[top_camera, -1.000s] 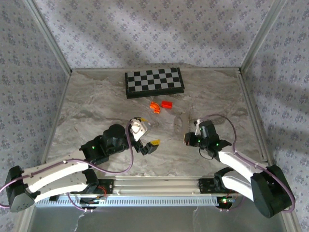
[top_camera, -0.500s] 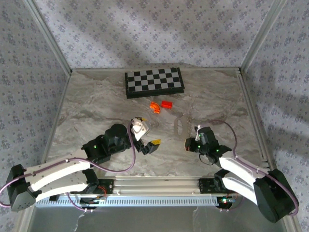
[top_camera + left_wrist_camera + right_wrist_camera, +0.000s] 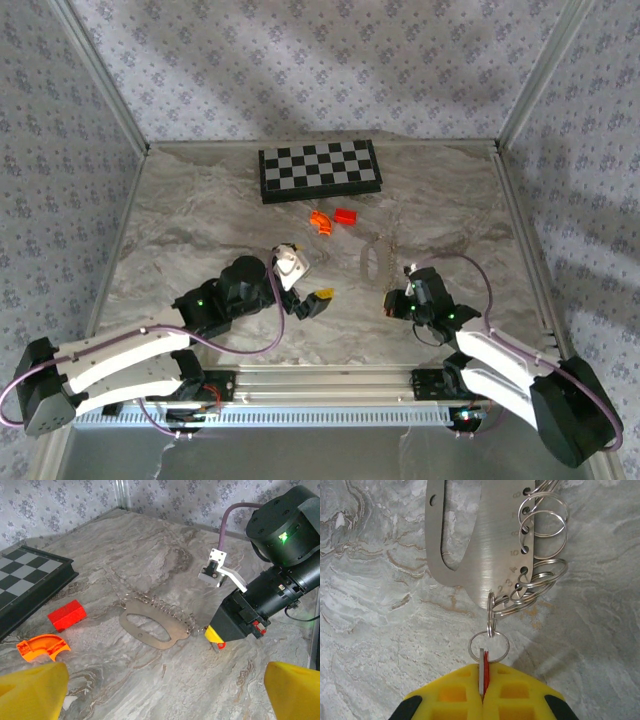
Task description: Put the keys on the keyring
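The thin red key (image 3: 486, 674) is clamped edge-on in the clenched right fingers (image 3: 452, 692). Its tip meets a small split ring (image 3: 489, 646) linked to the keyring (image 3: 480, 545), a flat steel plate lying right of the tabletop's (image 3: 200, 220) centre, probably placed for threading. Numerals stamped by the plate's holes include 5 and 4. The left fingers (image 3: 30, 690) are spread wide and hold nothing.
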Controlling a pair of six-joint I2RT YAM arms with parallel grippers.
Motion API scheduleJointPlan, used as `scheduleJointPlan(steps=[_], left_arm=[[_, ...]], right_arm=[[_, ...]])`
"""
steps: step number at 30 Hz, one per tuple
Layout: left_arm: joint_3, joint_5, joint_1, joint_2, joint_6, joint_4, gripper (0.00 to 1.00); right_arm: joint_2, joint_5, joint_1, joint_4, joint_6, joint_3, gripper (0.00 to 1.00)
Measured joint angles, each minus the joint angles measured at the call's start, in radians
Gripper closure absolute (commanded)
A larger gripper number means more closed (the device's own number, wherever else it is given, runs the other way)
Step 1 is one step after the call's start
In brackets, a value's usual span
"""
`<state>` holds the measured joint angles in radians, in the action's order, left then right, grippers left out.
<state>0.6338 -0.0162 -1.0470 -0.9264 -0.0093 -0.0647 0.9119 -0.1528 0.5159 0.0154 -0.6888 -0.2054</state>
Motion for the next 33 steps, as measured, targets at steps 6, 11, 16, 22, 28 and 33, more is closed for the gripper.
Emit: scheduleJointPlan(steps=[6, 11, 16, 22, 28, 33], left_arm=[[0.0, 0.0, 0.006, -0.034, -0.001, 0.0, 0.0], [0.0, 0.001, 0.007, -0.038, -0.009, 0.0, 0.01], [0.0, 0.0, 0.007, -0.031, -0.012, 0.005, 0.0], [0.0, -0.008, 0.007, 0.001, -0.025, 0.028, 0.01], [0.006, -0.037, 0.009, 0.005, -0.039, 0.07, 0.01], [0.017, -0.083, 0.023, 0.007, -0.056, 0.116, 0.01]], right_arm=[[-0.044, 0.01, 0.006, 0.013, -0.008, 0.023, 0.92], [-0.079, 0.02, 0.008, 0.057, -0.008, 0.025, 0.85], [-0.113, 0.035, 0.015, 0.098, -0.01, 0.025, 0.75], [-0.155, 0.07, 0.026, 0.15, -0.014, 0.025, 0.62], [-0.206, 0.113, 0.043, 0.212, -0.012, 0.006, 0.48], [-0.24, 0.154, 0.056, 0.254, 0.004, -0.035, 0.38]])
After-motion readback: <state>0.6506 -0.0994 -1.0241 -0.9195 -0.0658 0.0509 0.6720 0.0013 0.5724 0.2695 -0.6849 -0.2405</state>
